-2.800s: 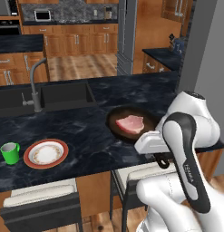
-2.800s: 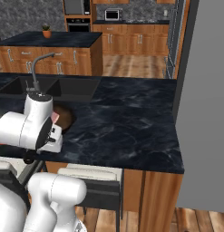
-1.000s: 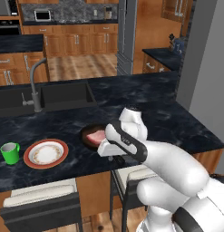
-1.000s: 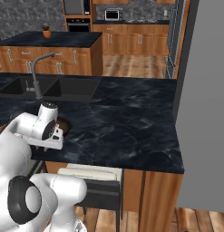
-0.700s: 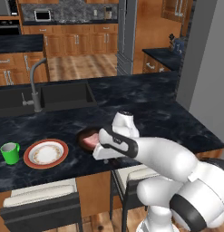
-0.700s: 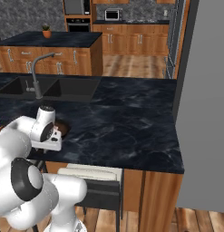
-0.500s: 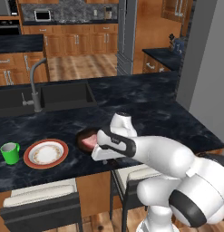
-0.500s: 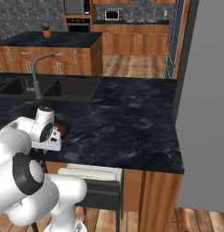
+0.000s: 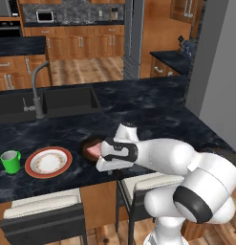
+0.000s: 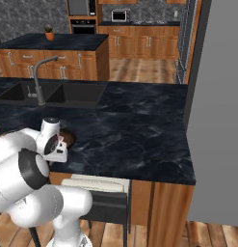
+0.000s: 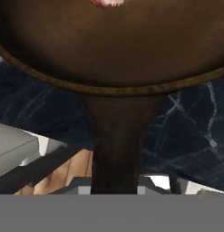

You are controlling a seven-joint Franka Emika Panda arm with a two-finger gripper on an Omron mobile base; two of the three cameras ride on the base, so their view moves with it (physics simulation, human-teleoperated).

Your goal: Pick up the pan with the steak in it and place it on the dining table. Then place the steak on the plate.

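The pan (image 9: 89, 144), dark and round, is low over the dining table (image 9: 148, 112), just right of the plate (image 9: 48, 161); I cannot tell whether it touches the top. The pink steak (image 9: 93, 150) lies inside it. My gripper (image 9: 101, 158) is shut on the pan's short handle (image 11: 115, 149) at the table's near edge. The hand view looks along that handle to the pan's bowl (image 11: 113, 41), with a sliver of the steak (image 11: 108, 2) at the top. In the right base view the pan (image 10: 68, 136) peeks out behind my hand (image 10: 57, 148).
A green mug (image 9: 11, 161) stands left of the plate. The sink (image 9: 43, 103) and faucet (image 9: 37, 88) lie behind them. Stools (image 9: 43, 215) are tucked under the near edge. A grey wall (image 9: 219, 81) bounds the table's right end.
The arm has lowered the pan with the steak from high above the table, moving it only a little left. Over the last half second it has barely moved.
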